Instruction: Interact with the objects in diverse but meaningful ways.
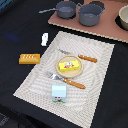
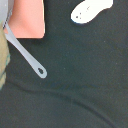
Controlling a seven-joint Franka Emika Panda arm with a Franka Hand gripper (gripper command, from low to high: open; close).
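In the exterior view we find no writing we can read — the flat yellow packet (image 1: 69,65) shows only a red mark, and the light-blue and white carton (image 1: 59,92) a small blurred picture. The packet lies on a round plate (image 1: 59,70) on the striped placemat (image 1: 95,85), between an orange-handled knife (image 1: 80,56) and fork (image 1: 67,79), its long axis running across the view. The carton stands upright near the mat's front edge. The orange rectangular block (image 1: 29,58) lies off the mat on the exterior view's left; the small white shaker (image 1: 45,39) lies behind it. Two grey pots (image 1: 91,14) sit on a pink board (image 1: 107,30). We see no gripper here.

In the wrist view we see the shaker (image 2: 90,11) lying on dark cloth (image 2: 80,85), a grey pot handle (image 2: 27,54) beside the pink board (image 2: 29,19) — no fingers show, so we cannot tell the gripper's state.
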